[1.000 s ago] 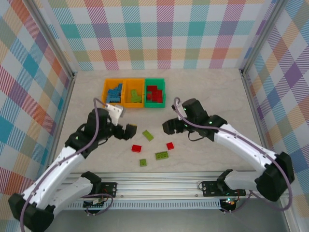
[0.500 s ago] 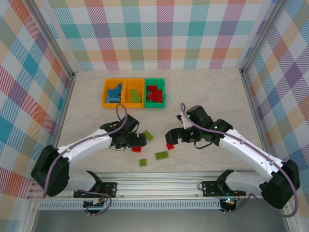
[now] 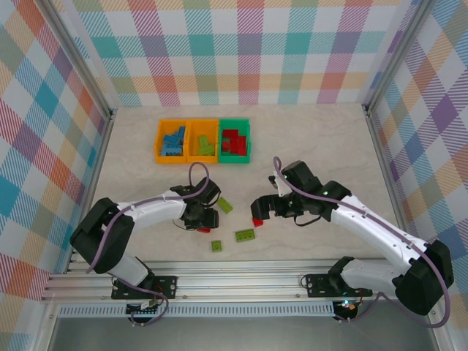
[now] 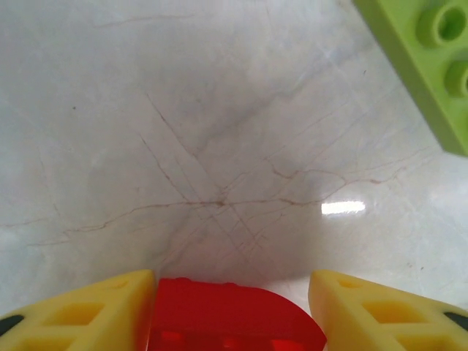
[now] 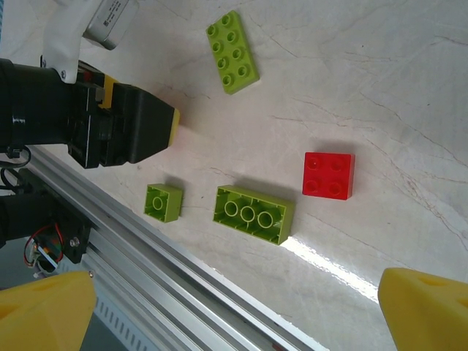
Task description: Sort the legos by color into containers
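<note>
Left gripper [image 3: 207,219]: is reaching low over the table [image 3: 322,146], its fingers [image 4: 80,307] spread on either side of a red brick [image 4: 227,322]; the finger at the left of the wrist view is touching the brick, the other is standing just apart from it
Right gripper [image 3: 257,212]: is hanging over the table with its fingers [image 5: 428,307] spread wide, pinching nothing
Second red brick [image 5: 329,175]: is lying studs up on the table, just beside the right gripper in the top view
Long lime brick [image 3: 225,206]: is lying flat just beside the left gripper, on the side toward the bins
Lime brick [image 3: 246,235]: is lying between the two grippers, nearer the front rail [image 3: 241,267]
Small lime brick [image 3: 216,246]: is lying near the lime brick, closest to the rail
Bins: are sitting in a joined row toward the back, well apart from both grippers; the left orange bin [image 3: 159,139] is holding blue bricks, the middle orange bin [image 3: 191,139] lime ones, the green bin [image 3: 235,123] red ones
</note>
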Controlling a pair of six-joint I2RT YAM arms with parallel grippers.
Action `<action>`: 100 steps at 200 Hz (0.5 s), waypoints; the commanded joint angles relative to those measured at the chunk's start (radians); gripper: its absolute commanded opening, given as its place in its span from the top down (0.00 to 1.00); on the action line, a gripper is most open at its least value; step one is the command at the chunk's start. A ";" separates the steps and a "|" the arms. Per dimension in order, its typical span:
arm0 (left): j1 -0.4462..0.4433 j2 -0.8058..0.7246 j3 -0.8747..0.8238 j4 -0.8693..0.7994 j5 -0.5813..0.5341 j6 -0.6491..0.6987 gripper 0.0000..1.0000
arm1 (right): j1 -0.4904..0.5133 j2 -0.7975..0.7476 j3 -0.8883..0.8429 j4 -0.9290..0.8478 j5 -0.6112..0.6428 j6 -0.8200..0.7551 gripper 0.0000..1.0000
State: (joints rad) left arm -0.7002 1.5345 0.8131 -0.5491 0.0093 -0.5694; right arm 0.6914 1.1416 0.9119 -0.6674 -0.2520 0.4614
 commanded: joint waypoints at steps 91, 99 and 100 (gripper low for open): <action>0.010 0.116 0.538 0.040 -0.262 0.135 0.51 | 0.007 -0.051 0.017 0.098 0.018 0.105 0.00; 0.024 0.178 0.600 0.082 -0.301 0.160 0.50 | 0.006 -0.053 0.017 0.096 0.022 0.109 0.00; 0.027 0.186 0.608 0.086 -0.306 0.162 0.50 | 0.006 -0.054 0.018 0.095 0.023 0.110 0.00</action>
State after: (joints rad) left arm -0.6960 1.5730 1.2823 -0.5667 -0.1268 -0.5049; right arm 0.6914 1.1065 0.9119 -0.5964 -0.2508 0.5430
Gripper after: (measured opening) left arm 0.498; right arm 0.996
